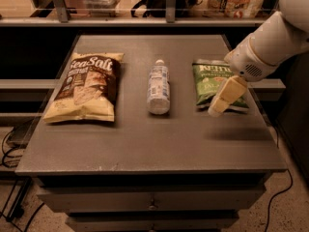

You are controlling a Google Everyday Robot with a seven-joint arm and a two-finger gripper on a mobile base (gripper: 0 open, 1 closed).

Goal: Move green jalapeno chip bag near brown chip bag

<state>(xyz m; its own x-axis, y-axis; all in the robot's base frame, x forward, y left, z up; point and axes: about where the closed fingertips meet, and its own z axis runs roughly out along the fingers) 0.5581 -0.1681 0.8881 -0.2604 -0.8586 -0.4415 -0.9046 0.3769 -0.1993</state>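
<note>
The green jalapeno chip bag (210, 81) lies flat on the right side of the grey tabletop (145, 144), white "Kettle" lettering up. The brown chip bag (87, 87) with "Sea Salt" script lies on the left side, about twice as big. My gripper (218, 104) hangs from the white arm coming in from the upper right. It hovers over the green bag's lower right part and covers some of it.
A clear plastic water bottle (158, 86) lies on its side between the two bags. The cabinet has drawers (152, 202) below the top. A shelf with a rail (145, 21) runs behind the table. Cables lie on the floor at left.
</note>
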